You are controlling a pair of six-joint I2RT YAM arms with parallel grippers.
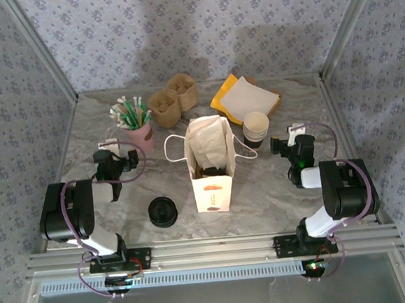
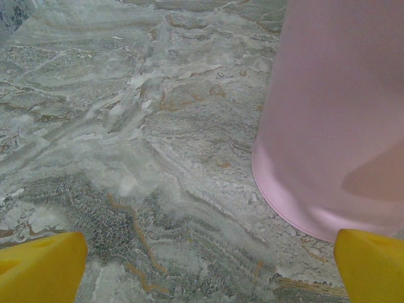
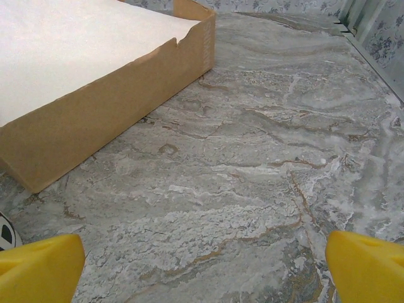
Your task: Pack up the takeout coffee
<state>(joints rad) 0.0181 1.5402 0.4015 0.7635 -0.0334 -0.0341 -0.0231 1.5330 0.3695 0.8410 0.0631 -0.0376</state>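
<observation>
My left pincer (image 2: 202,268) low over the desk (image 2: 126,126), spread wide, pink cup (image 2: 334,113) cut off at right, my right pincer (image 3: 205,268) wide apart too, coffee (image 1: 214,170) a dark shape mostly hidden inside the bag (image 1: 211,189), centre frame

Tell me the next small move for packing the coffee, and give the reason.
Probably swing the right end effector over the paper bag to look inside. Both end effectors are open and empty, the left end effector beside the pink cup. A dark shape sits in the bag's mouth, but whether it is the lidded coffee cannot be told.
</observation>
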